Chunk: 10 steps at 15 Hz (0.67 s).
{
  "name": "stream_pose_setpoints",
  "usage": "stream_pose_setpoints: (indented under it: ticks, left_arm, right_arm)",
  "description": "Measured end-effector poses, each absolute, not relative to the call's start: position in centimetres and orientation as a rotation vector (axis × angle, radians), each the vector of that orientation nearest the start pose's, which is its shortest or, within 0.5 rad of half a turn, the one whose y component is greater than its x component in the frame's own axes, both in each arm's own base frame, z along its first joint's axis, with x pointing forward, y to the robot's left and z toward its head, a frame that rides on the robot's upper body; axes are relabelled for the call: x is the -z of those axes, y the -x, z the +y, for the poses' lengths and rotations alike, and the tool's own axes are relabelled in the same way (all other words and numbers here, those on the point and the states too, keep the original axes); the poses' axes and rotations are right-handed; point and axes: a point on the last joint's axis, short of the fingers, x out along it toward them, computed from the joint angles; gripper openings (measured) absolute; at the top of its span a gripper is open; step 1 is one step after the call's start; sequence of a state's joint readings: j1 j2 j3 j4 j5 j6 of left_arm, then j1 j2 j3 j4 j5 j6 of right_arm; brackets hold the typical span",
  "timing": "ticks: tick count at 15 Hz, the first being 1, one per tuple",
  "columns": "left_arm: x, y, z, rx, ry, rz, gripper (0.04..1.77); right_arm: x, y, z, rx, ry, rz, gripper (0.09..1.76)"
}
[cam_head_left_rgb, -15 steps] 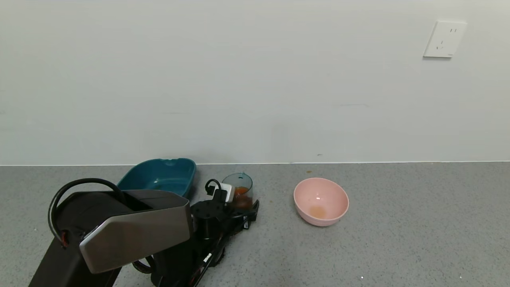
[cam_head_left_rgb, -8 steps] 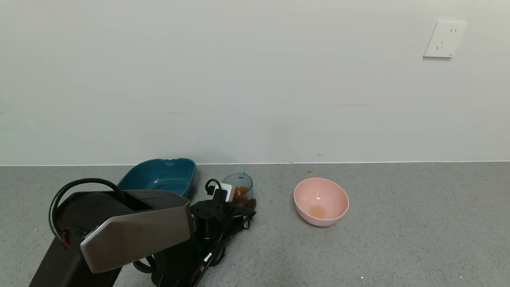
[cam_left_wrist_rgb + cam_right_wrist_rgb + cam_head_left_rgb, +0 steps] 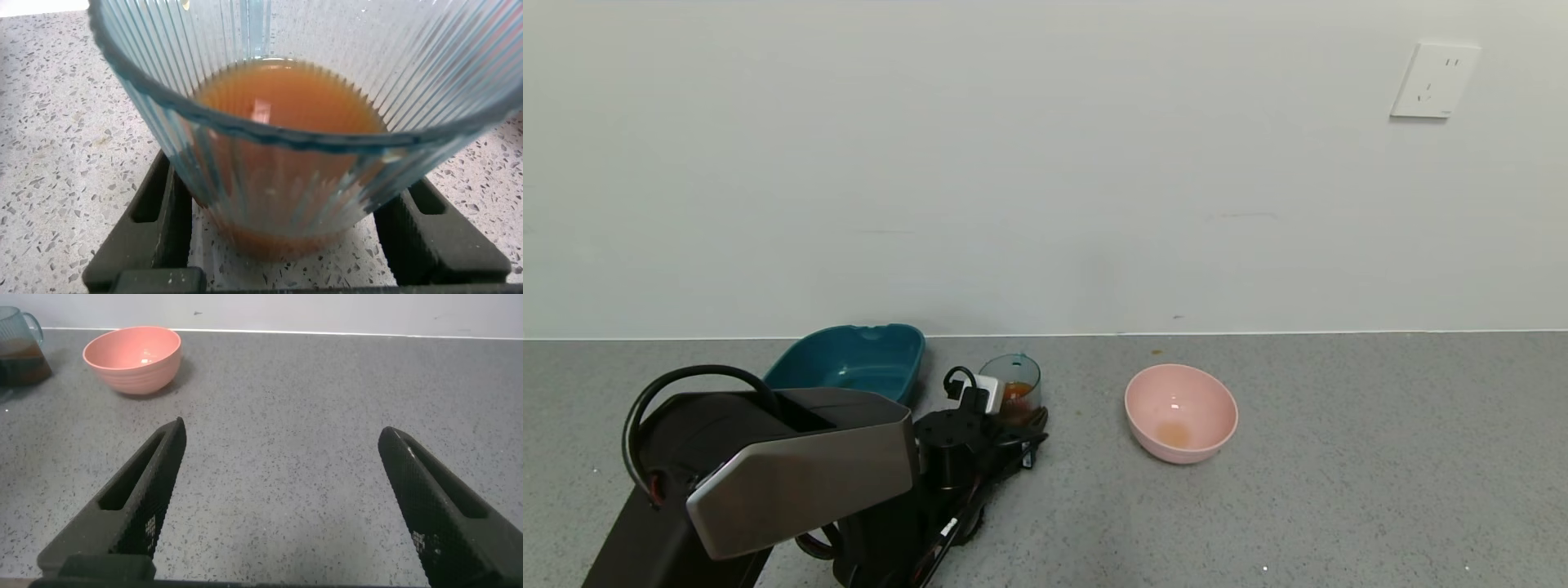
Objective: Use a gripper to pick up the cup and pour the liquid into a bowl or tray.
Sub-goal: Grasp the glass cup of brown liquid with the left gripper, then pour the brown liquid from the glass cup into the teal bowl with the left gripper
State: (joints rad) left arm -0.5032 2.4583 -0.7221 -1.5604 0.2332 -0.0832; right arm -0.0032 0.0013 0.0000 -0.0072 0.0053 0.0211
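Note:
The blue-green ribbed cup (image 3: 1011,377) stands upright on the grey table, just right of the dark teal tray (image 3: 849,363). It holds reddish-brown liquid (image 3: 1018,395), which fills about its lower half in the left wrist view (image 3: 286,94). My left gripper (image 3: 1021,420) reaches from the near side, one finger (image 3: 159,216) on each side of the cup (image 3: 278,188), both against its wall. My right gripper (image 3: 282,429) is out of the head view; it is open and empty above bare table.
A round pink bowl (image 3: 1180,412) with a faint orange stain stands to the right of the cup, and also shows in the right wrist view (image 3: 132,358). The wall runs close behind the tray and cup. My left arm's silver-grey link (image 3: 792,465) fills the near left.
The left gripper's finger to the right of the cup has moved in against the cup's side. The cup, tray and bowl have kept their places.

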Motion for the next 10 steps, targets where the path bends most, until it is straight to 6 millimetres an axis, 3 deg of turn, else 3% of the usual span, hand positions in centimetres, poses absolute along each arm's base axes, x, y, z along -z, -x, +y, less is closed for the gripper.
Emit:
stream_pose_setpoints:
  ticks: [10]
  left_arm:
    - [0.2,-33.3,-17.7,0.263,0.019,0.176,1.27]
  right_arm:
    - [-7.6,2.3,0.0,-0.002,-0.021,-0.006,1.71]
